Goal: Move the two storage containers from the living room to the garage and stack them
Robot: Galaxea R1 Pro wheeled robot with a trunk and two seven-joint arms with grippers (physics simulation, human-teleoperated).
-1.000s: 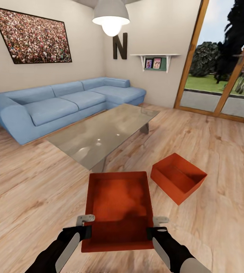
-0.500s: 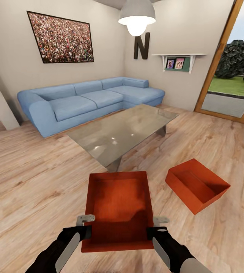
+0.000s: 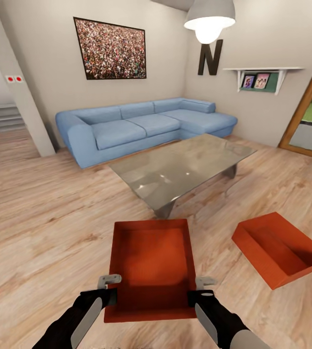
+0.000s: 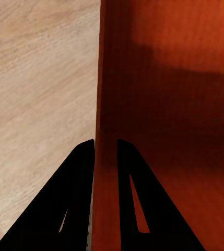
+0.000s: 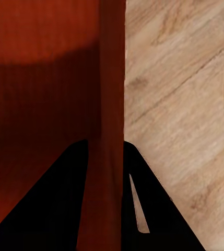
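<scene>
Held bin sits lower centre, the left gripper and right gripper each clamped on a side wall. Second bin lies on the wood floor at lower right. Advise keeping both grips level and evenly tight while carrying to the garage.

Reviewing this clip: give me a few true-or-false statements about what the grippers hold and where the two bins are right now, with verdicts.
1. Both grippers are clamped on the held container: the left gripper on one side wall, the right gripper on the opposite one. True.
2. The second container is stacked inside the held one. False: it sits apart on the wood floor.
3. The held container has a lid on. False: it is open-topped.
4. A glass coffee table stands before the blue sofa. True.
</scene>
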